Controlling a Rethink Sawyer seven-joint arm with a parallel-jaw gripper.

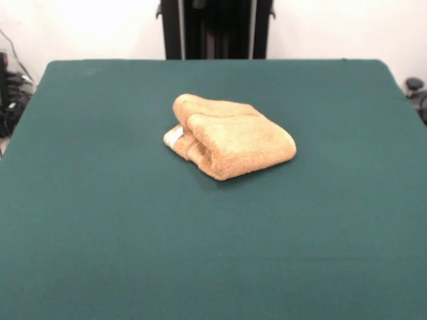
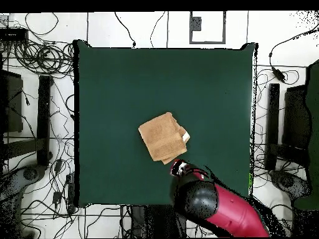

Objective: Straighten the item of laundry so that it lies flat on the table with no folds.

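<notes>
The towel (image 1: 227,137) lies folded on the table (image 1: 100,233), near its middle and a little toward the robot's side, well apart from every edge. In the front view its tag (image 1: 175,136) sits at the left end of the bundle, with the folded layers stacked to the right of it. In the overhead view the arm (image 2: 218,208) reaches in over the table's bottom edge, and the hand (image 2: 179,167) sits just beside the towel's lower right corner.
</notes>
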